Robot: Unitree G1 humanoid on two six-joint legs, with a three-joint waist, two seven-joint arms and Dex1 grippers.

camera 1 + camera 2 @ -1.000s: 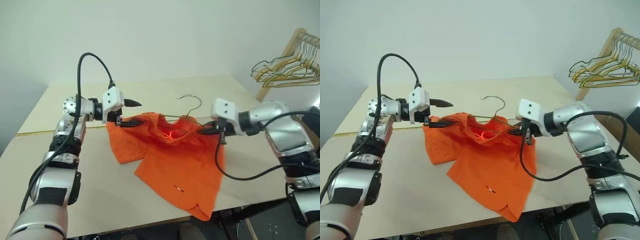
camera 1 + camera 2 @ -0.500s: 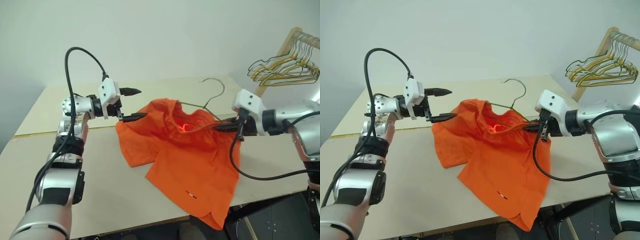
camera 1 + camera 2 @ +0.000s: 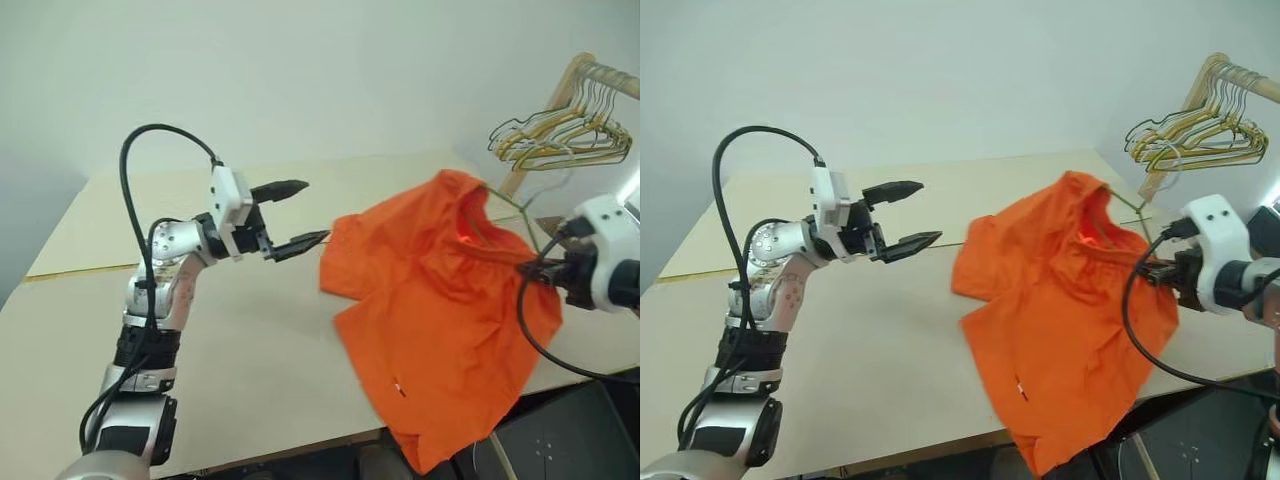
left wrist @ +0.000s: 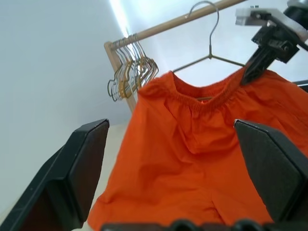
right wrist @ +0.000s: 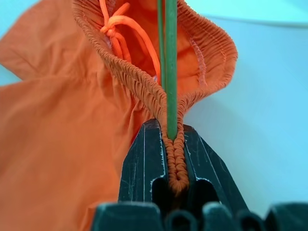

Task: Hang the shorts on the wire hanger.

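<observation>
Moved: my right end effector [image 5: 172, 144] has lifted shorts [image 3: 440, 300] off bench [image 3: 230, 340] rightward | clamped on waistband plus wire hanger [image 4: 209, 45] | left end effector [image 3: 293, 215] wide open, empty | fabric light, floppy; grip elastic.

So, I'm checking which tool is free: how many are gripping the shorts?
1. The right tool is clamped on the shorts at the waistband with the wire hanger; the left tool is open, apart.
</observation>
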